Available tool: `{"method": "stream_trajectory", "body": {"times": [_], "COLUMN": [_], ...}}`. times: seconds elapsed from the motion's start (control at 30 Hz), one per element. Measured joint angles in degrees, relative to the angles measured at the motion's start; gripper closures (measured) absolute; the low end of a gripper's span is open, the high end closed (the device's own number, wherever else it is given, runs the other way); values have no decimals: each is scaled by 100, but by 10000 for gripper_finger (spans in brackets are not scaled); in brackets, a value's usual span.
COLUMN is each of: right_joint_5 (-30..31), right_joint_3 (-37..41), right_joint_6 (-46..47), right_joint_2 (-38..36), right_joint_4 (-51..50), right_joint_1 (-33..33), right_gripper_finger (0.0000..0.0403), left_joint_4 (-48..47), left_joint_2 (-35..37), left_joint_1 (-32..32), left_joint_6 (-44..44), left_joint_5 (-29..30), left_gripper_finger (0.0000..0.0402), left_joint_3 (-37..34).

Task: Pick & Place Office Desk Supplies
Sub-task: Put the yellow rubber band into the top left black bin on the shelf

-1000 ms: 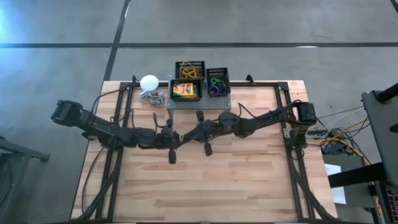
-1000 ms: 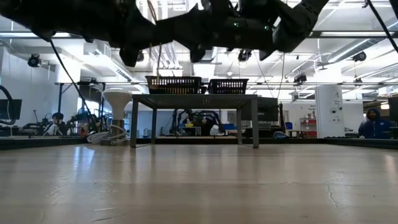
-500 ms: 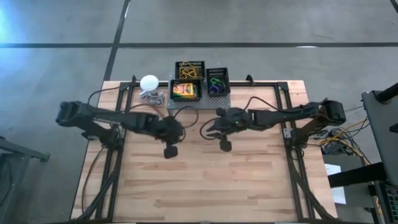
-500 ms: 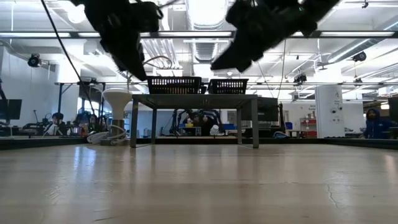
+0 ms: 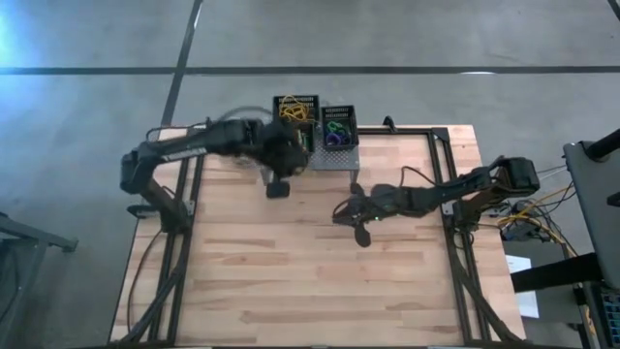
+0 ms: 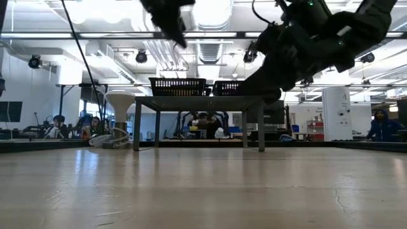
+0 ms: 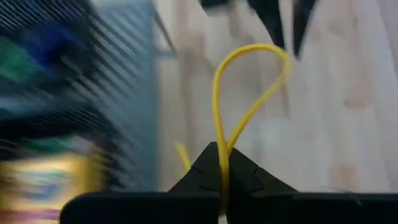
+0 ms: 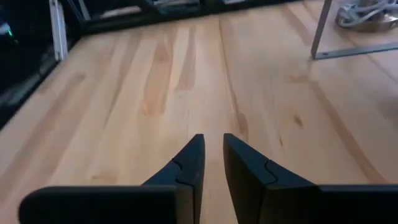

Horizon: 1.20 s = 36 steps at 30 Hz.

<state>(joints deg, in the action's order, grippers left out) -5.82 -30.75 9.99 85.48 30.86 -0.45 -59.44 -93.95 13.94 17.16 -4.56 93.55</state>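
At the table's (image 5: 320, 281) twelve o'clock edge I have the left hand (image 7: 222, 163) clamped on a loop of yellow rubber band (image 7: 245, 99), the arm reaching over the grey stand (image 5: 329, 161) beside the black mesh trays (image 5: 338, 120), where I can make out more rubber bands (image 5: 294, 111), the coloured rings (image 5: 335, 132) and, partly hidden under the arm, a yellow-and-green box (image 5: 302, 141). My right hand (image 8: 209, 158) hangs low over bare wood at about two o'clock from the table's middle, its fingers (image 8: 194, 163) a narrow gap apart and holding nothing.
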Motion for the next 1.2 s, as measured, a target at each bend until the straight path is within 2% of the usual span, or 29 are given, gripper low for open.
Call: {"method": "stream_trajectory", "body": {"times": [0.2,0.33,0.43,0.63,0.8,1.2], "right_joint_5": [22,87,219,362,543,605], "right_joint_3": [196,154,94,-8,-21,-21], "right_joint_6": [304,346,357,356,357,506], "right_joint_2": [1,1,1,1,1,1], "right_joint_4": [715,797,808,808,806,799], "right_joint_1": [9,9,7,7,7,7], "right_gripper_finger": [346,347,346,349,351,351], "left_joint_4": [114,399,750,1400,2086,2799], "left_joint_2": [7,15,8,8,13,10], "left_joint_1": [745,1328,1826,2851,3346,3830], "left_joint_6": [937,1385,1493,1424,1195,909], "left_joint_5": [4,-103,-549,-2019,-2879,-3478], "left_gripper_finger": [400,400,400,400,400,400], "left_joint_3": [927,1170,1130,889,566,154]}}
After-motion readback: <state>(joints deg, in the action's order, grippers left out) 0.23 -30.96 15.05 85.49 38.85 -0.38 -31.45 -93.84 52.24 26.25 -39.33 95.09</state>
